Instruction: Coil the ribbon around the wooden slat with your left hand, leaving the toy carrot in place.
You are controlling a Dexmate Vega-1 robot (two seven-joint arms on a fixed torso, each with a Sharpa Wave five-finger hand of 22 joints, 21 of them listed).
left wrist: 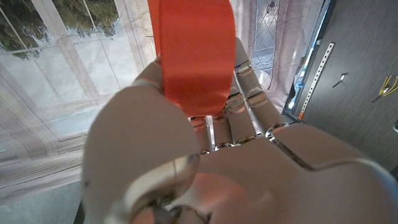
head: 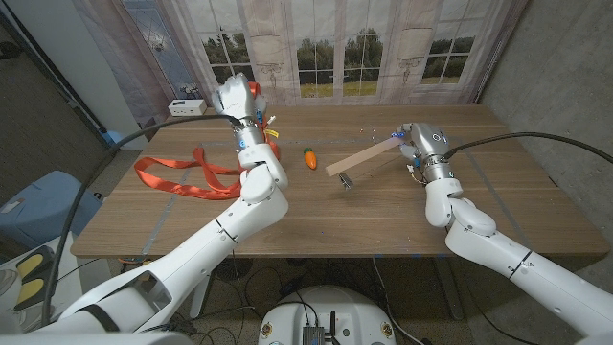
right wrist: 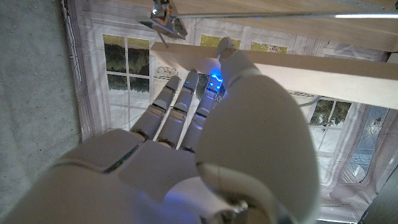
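While the toy carrot (head: 309, 158) sits on the wooden table (head: 383, 225), the left hand (head: 238, 99) is lifted up on one side of it, a little farther back, and grips one end of the orange ribbon (head: 182, 179). In the left wrist view, the ribbon (left wrist: 196, 53) is pressed between the thumb and the fingers (left wrist: 245, 93) of that hand (left wrist: 205, 155). Most of the ribbon lies in loose loops on the table, farther from the carrot than the left hand is. On the other side of the carrot, the right hand (head: 421, 144) holds the far end of the wooden slat (head: 362, 155), and the near end of the slat sticks out toward the carrot, just beside it but not touching. The right wrist view shows the hand (right wrist: 205, 149) with its thumb against the slat (right wrist: 311, 71) and its fingers reaching behind it. I think the job has only begun. No ribbon is on the slat yet. The left hand must bring the ribbon over to the slat and go around it many times, and it must not bump the carrot on the way.
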